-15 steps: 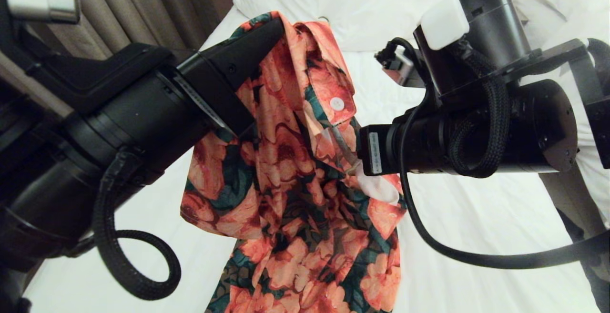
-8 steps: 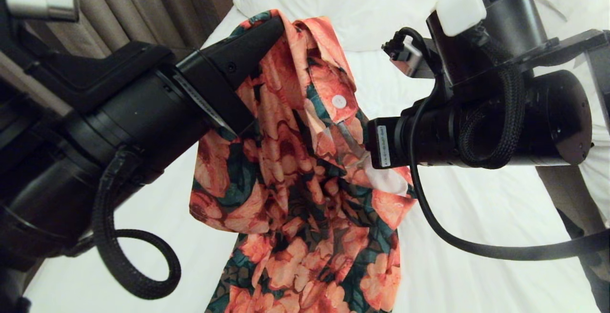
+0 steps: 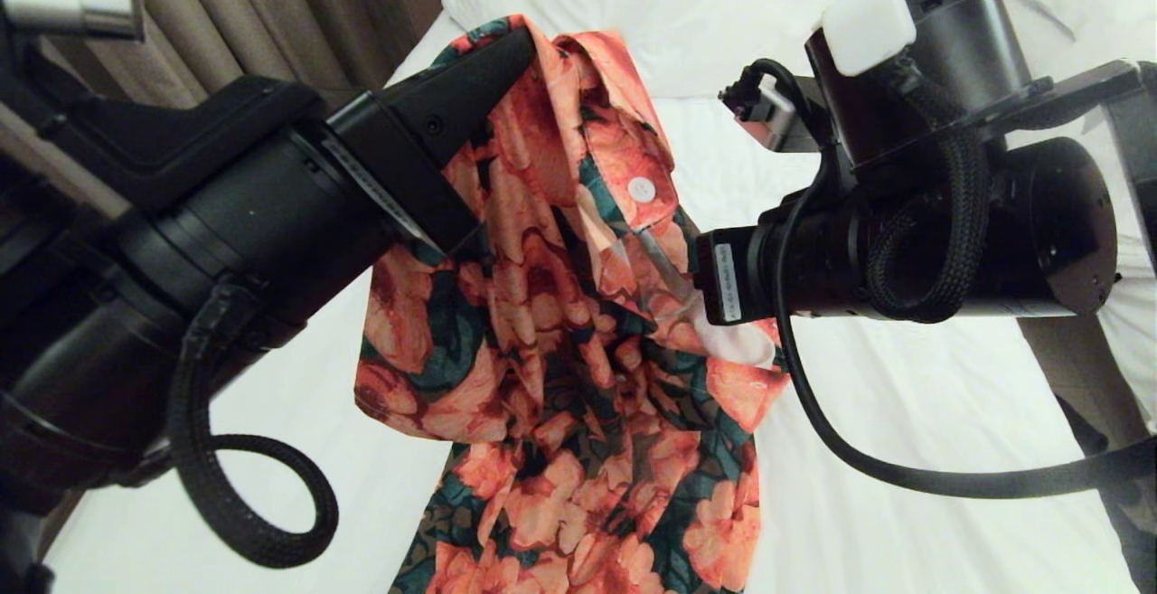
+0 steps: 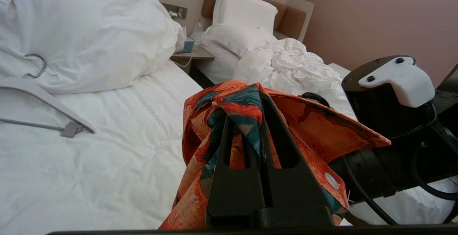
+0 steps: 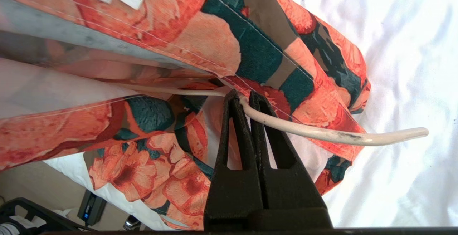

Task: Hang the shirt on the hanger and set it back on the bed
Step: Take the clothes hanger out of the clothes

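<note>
Between the right gripper (image 5: 244, 97) fingertips sits the thin cream hanger (image 5: 322, 132), clamped where its wire emerges from the folds of the shirt (image 5: 229, 49); one slim end of the wire curves out past the fingers over the white sheet, while the rest runs back under the cloth, beneath the neck label. Just beyond those tips the fabric bunches, so the hanger seems only partly threaded through.

Across from it, the left gripper (image 4: 247, 118) has its fingers pressed together on a fold of the shirt near the collar, holding the garment up so that it drapes down from the pinch. Below and beyond both grippers lies the bed (image 3: 868, 413), its sheet smooth, with the big pillow (image 4: 89, 31) farther off. Beside that pillow rests a thicker white hanger (image 4: 43, 99), which is not the one in use.

To do this step well, I judge the right hand should slide the wire along inside the shoulder seam while the left keeps the collar taut and raised, so cloth does not snag on the notch. Pulling too hard could slip the thin wire from the grip.
</note>
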### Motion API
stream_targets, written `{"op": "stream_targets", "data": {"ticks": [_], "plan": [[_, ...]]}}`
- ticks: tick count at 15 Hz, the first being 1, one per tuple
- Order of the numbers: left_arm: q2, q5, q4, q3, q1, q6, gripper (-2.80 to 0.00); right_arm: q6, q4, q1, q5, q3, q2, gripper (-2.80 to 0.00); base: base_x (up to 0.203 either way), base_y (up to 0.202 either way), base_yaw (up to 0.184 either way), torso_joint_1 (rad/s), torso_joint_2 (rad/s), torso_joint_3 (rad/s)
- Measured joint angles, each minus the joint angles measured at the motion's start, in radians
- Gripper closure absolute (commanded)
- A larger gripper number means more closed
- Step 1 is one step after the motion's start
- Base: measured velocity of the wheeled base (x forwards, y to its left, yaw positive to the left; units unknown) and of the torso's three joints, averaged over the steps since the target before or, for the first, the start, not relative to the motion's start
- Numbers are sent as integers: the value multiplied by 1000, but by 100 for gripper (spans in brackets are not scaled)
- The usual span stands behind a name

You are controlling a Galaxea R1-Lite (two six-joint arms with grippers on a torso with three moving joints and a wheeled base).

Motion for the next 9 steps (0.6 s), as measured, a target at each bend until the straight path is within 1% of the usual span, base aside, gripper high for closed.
{"op": "stream_targets", "data": {"ticks": [5, 6, 7, 8, 9], "plan": [[0, -3, 0, 0, 0, 0, 0, -10, -28, -4, 0, -1, 9, -280, 0, 0, 0, 0, 0, 0], [0, -27, 0, -1, 0, 0, 0, -12, -34, -7, 0, -2, 12, -280, 0, 0, 0, 0, 0, 0], [0, -29, 0, -1, 0, 0, 0, -15, -36, -10, 0, -2, 16, -280, 0, 0, 0, 0, 0, 0], [0, -7, 0, -1, 0, 0, 0, -17, -39, -14, 0, -3, 20, -280, 0, 0, 0, 0, 0, 0], [0, -1, 0, -1, 0, 0, 0, -17, -45, -16, 0, -3, 25, -280, 0, 0, 0, 0, 0, 0]]}}
